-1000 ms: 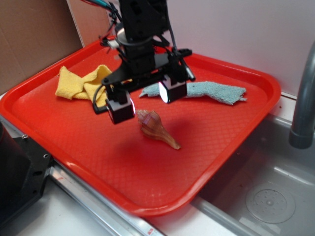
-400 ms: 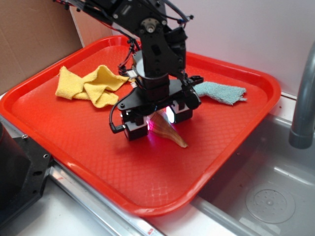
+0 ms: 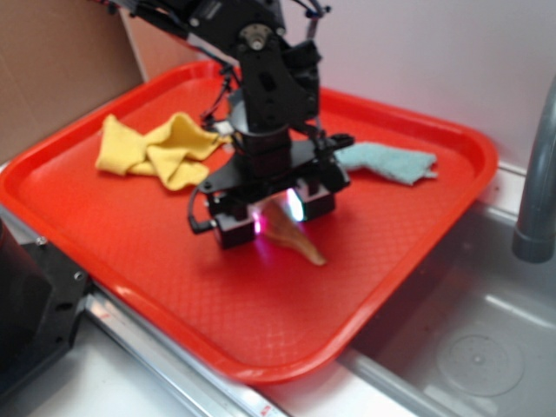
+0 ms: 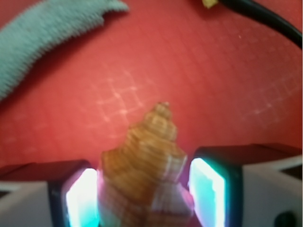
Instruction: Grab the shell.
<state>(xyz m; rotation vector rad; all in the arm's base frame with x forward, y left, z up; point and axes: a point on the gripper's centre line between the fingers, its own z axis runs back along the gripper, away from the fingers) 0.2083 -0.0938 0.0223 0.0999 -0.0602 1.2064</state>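
My claw (image 4: 144, 189) brackets the shell (image 4: 144, 165) at its ridged head, pads touching or nearly so, tail sticking out to the front right, grip unconfirmed.

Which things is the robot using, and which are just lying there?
For the job:
- shell
- end effector, one finger on each side of the shell

Just lying there:
- yellow cloth
- blue cloth
- red tray, holding it all
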